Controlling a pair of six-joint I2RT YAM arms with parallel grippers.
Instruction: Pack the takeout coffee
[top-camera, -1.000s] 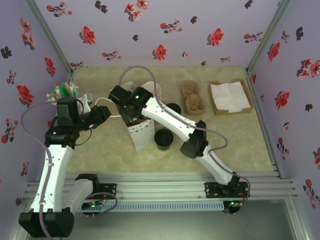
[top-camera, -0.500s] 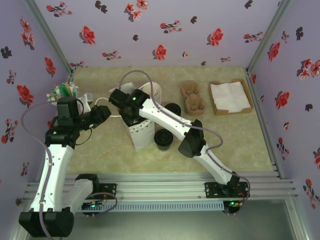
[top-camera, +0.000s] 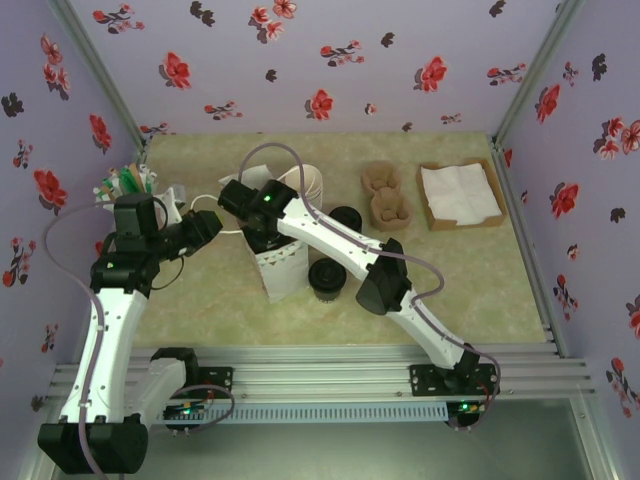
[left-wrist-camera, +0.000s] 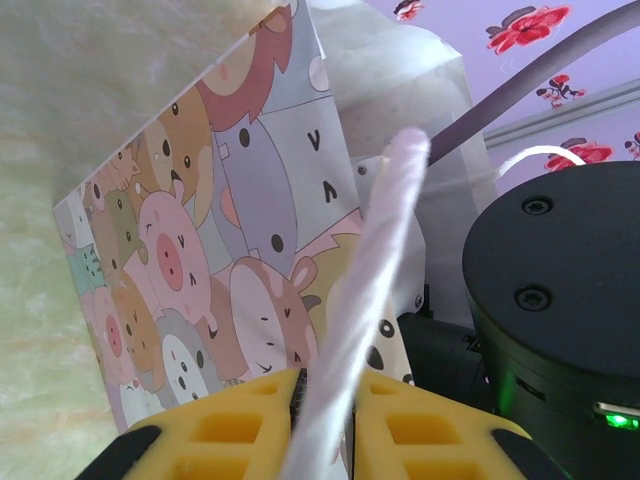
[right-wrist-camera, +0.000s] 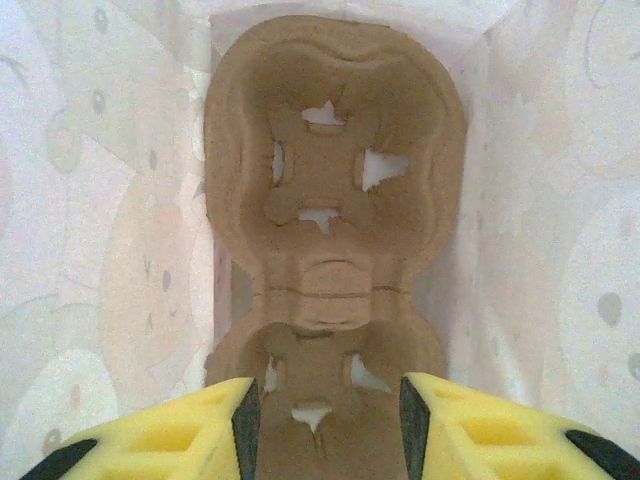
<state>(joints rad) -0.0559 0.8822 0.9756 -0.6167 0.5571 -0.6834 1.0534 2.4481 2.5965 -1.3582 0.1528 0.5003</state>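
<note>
The takeout coffee (top-camera: 326, 277), a dark cup with a black lid, stands on the table just right of the animal-print paper bag (top-camera: 279, 266). My left gripper (left-wrist-camera: 325, 405) is shut on the bag's white twisted handle (left-wrist-camera: 375, 260), holding it up at the bag's left side (left-wrist-camera: 210, 250). My right gripper (right-wrist-camera: 322, 420) is down inside the bag and open. Between and beyond its yellow fingers (right-wrist-camera: 170, 440) lies a brown cardboard cup carrier (right-wrist-camera: 335, 190) on the bag's floor. From above, the right wrist (top-camera: 262, 203) covers the bag's mouth.
A stack of lidless cups (top-camera: 311, 182) and a squat black stack of lids (top-camera: 347, 216) stand behind the bag. More brown carriers (top-camera: 386, 196) and a cardboard tray of napkins (top-camera: 460, 194) are at the back right. A holder of stirrers (top-camera: 128, 185) stands at the back left.
The right wrist has shifted slightly lower over the bag's mouth, and its cable loop has risen. The left arm and the coffee have not moved.
</note>
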